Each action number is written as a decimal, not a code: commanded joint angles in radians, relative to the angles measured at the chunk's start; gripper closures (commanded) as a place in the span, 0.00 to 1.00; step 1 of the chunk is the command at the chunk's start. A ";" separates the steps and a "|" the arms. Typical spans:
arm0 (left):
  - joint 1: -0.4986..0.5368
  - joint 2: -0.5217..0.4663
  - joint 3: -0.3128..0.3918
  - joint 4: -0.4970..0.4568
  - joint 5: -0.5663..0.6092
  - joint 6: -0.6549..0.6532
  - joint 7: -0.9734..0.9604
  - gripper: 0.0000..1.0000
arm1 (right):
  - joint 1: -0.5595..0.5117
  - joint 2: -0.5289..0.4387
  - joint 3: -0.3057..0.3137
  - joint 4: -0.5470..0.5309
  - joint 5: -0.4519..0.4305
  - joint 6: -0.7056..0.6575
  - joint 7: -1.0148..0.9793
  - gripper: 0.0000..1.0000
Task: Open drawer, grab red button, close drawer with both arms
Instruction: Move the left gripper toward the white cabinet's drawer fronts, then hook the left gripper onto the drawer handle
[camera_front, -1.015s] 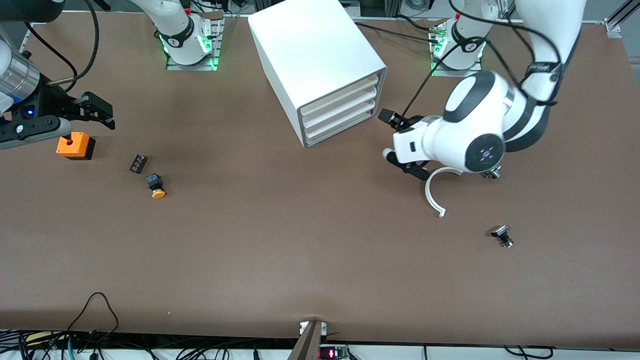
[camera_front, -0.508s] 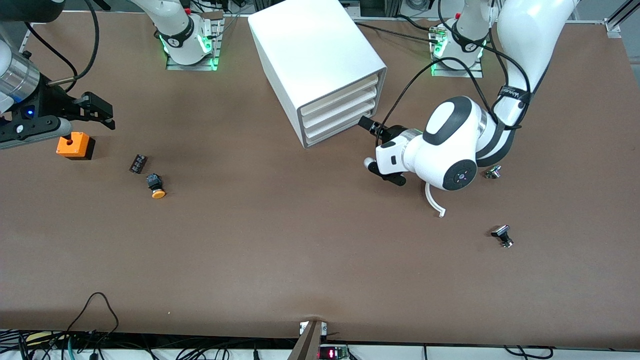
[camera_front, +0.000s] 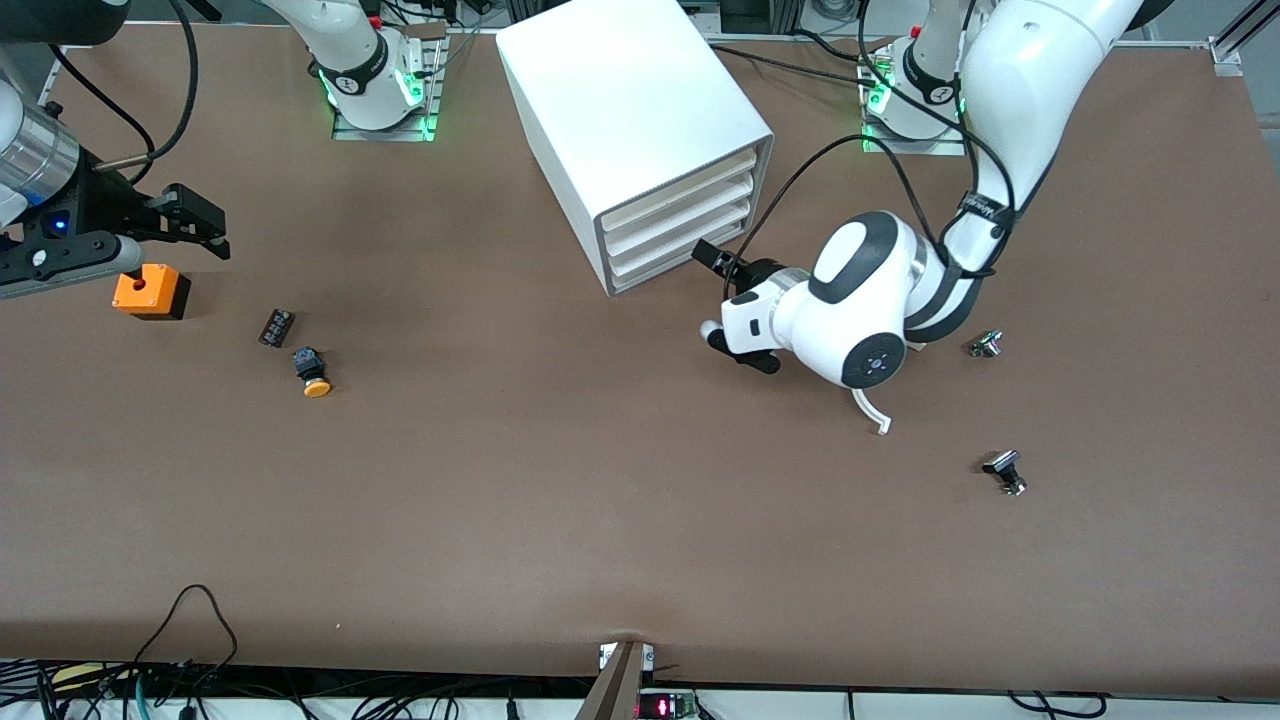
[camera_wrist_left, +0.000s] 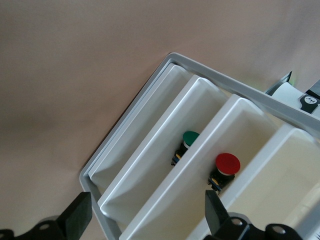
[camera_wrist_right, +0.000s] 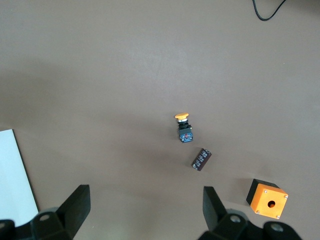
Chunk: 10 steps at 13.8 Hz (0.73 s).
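Note:
The white cabinet (camera_front: 630, 100) stands at the table's middle with its four drawers (camera_front: 675, 225) all pushed in. In the left wrist view the button (camera_wrist_left: 227, 164), red-capped, shows inside one drawer (camera_wrist_left: 235, 125), over its sloped lip. A green-capped button (camera_wrist_left: 190, 139) sits in the neighbouring drawer. My left gripper (camera_front: 705, 288) (camera_wrist_left: 147, 215) is open, right in front of the drawer fronts, with nothing between its fingers. My right gripper (camera_front: 212, 230) (camera_wrist_right: 145, 210) waits open over the table at the right arm's end, beside the orange box (camera_front: 150, 290).
An orange-capped button (camera_front: 313, 372) (camera_wrist_right: 183, 127) and a black block (camera_front: 276, 327) (camera_wrist_right: 201, 159) lie near the orange box (camera_wrist_right: 267, 199). A white curved piece (camera_front: 870, 400) lies under the left arm. Two small metal parts (camera_front: 987, 344) (camera_front: 1005, 472) lie toward the left arm's end.
The left arm has swung toward the cabinet, bringing its open gripper up to the drawer fronts. The right arm has not moved.

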<state>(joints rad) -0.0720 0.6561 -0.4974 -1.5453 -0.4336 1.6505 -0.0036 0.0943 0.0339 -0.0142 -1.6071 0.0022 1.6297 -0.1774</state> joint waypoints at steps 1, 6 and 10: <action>-0.014 0.034 -0.001 0.013 -0.022 0.009 0.095 0.01 | -0.002 0.014 0.000 0.030 0.001 -0.013 -0.014 0.00; -0.038 0.074 -0.001 0.007 -0.028 0.020 0.264 0.00 | -0.004 0.014 0.000 0.030 0.001 -0.013 -0.016 0.00; -0.071 0.088 -0.001 0.007 -0.028 0.020 0.355 0.00 | -0.004 0.014 -0.001 0.030 0.001 -0.013 -0.016 0.00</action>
<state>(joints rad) -0.1268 0.7335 -0.4995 -1.5459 -0.4340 1.6658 0.2922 0.0941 0.0339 -0.0145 -1.6070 0.0023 1.6297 -0.1774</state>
